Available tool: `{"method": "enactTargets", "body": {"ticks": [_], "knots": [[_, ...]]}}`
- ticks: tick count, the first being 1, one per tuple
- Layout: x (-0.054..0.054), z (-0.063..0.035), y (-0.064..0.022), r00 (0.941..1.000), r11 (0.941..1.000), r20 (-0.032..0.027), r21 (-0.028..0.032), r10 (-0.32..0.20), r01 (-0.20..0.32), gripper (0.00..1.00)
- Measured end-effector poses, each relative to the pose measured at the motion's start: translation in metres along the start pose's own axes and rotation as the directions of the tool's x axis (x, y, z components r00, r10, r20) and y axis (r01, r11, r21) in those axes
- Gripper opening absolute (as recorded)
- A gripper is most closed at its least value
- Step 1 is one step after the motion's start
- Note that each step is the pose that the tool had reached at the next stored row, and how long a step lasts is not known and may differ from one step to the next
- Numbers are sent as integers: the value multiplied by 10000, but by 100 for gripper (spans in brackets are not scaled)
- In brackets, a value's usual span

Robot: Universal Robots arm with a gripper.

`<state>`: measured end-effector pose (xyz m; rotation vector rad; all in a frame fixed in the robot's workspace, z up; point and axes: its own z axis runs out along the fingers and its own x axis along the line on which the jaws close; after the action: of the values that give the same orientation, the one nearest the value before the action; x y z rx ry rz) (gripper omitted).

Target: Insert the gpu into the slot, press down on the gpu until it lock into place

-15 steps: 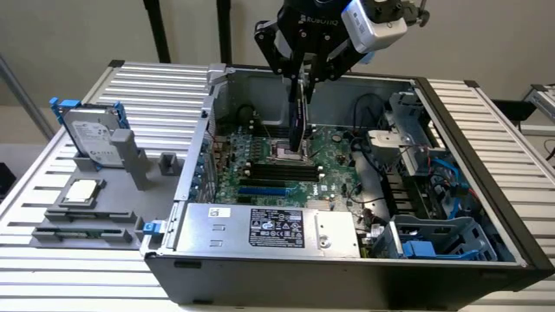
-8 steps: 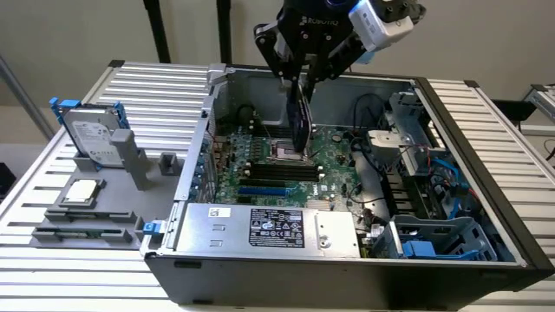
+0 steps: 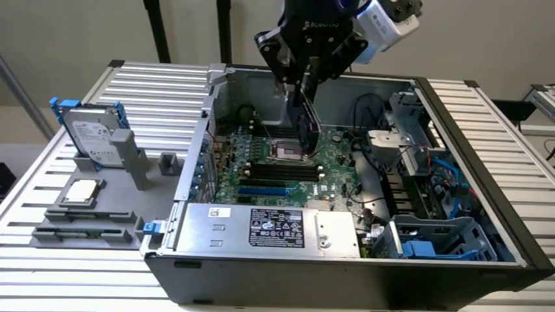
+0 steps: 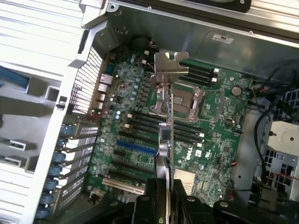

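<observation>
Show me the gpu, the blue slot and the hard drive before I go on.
gpu (image 3: 305, 127): exterior view, on its dark face, mid-card.
slot (image 3: 262, 192): exterior view, middle of the blue strip.
hard drive (image 3: 90, 140): exterior view, middle of its flat face.

The gripper (image 3: 303, 82) is a blocky, matte-black unit with a line of pale lettering printed across its face. Angular black link bars spread from either side of the body and taper downward into two slim black fingers (image 4: 150, 198), which in the wrist view look glossy and flat-sided, with rounded black knuckles at their bases. A white camera box (image 3: 384, 21) with rounded corners and a dark cap on top is mounted beside the wrist.
</observation>
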<state>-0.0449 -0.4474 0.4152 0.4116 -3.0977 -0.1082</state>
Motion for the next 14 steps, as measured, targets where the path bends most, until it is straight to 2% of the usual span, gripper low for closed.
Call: {"method": "enactTargets", "body": {"ticks": [5,10,14], "knots": [[-1,22,-2,9956,9957,122,62,-927,926,26],[0,44,-3,9834,9834,113,82,-1812,1811,26],[0,62,-4,9674,9674,97,93,-2530,2529,26]]}}
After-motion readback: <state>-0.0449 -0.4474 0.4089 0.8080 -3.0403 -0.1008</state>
